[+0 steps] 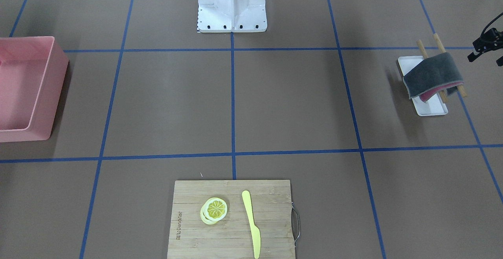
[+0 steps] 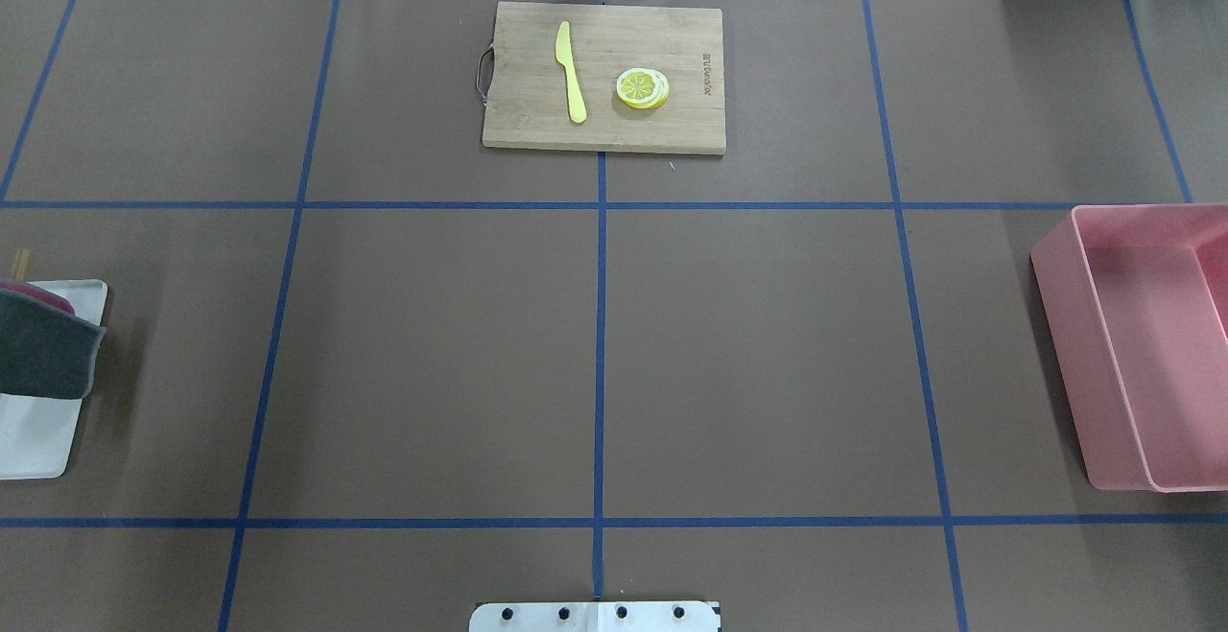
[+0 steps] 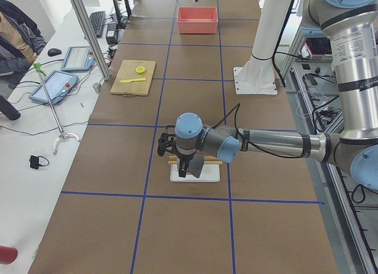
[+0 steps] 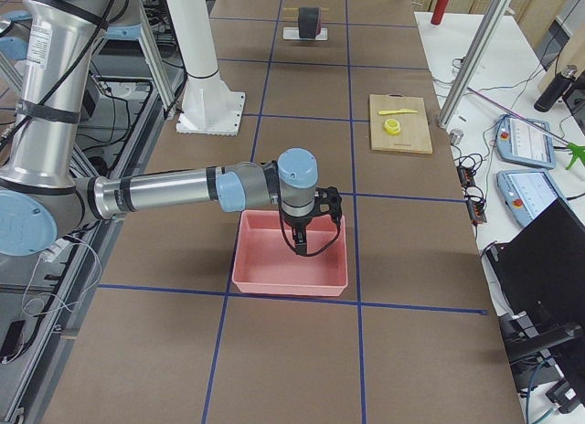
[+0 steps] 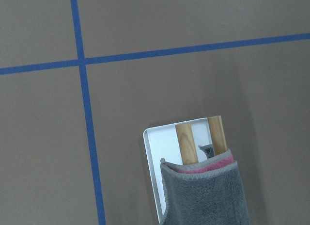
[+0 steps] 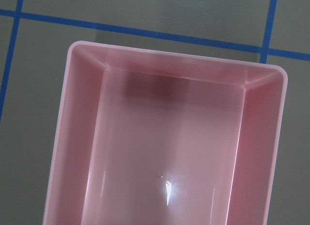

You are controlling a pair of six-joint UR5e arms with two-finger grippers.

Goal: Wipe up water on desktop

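Observation:
The desktop (image 2: 432,354) is a matte brown surface with a blue tape grid, and no water shows on it in any view. A grey cloth (image 1: 432,74) over a pink one hangs across two wooden sticks (image 1: 422,48) on a white tray (image 1: 430,109). The left wrist view shows that cloth (image 5: 206,196) from above. My left gripper (image 3: 182,166) hovers over the tray; only a black edge of it (image 1: 485,45) enters the front view, and it is open. My right gripper (image 4: 304,246) hangs over a pink bin (image 4: 291,259); this gripper is open too.
The pink bin (image 2: 1142,344) is empty inside (image 6: 164,152). A bamboo cutting board (image 2: 604,76) at the far edge holds lemon slices (image 2: 643,88) and a yellow knife (image 2: 571,71). A white post stands at the table's edge. A person (image 3: 15,38) sits beside the table.

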